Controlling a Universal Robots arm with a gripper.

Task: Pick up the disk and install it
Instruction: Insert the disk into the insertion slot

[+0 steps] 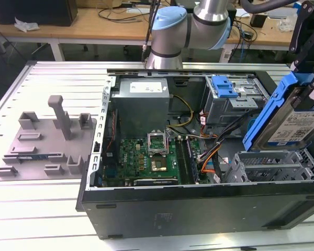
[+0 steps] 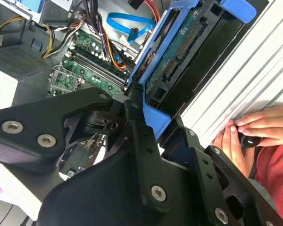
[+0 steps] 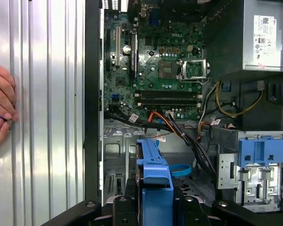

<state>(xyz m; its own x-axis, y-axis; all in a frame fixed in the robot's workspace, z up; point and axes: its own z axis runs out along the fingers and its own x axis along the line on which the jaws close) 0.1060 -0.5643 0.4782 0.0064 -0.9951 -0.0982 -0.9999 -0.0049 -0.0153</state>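
Black linkage gripper (image 2: 155, 117) clamped on silver-grey hard disk in bright blue plastic carrier (image 1: 295, 123), tilted over grey metal drive cage (image 1: 272, 167). Likely dense, rigid, shock-sensitive. Grip the carrier edges, not the connector.

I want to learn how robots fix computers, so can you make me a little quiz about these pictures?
1. True or false: the hard disk lies flat on the grey plastic tray.
2. What is the gripper clamped on? A) the hard disk B) an orange cable C) the power supply
3. Fill in: the tray sits to the exterior view's ___ of the open computer case.

Key: 1 false, the gripper holds it tilted above the case. 2 A. 3 left.
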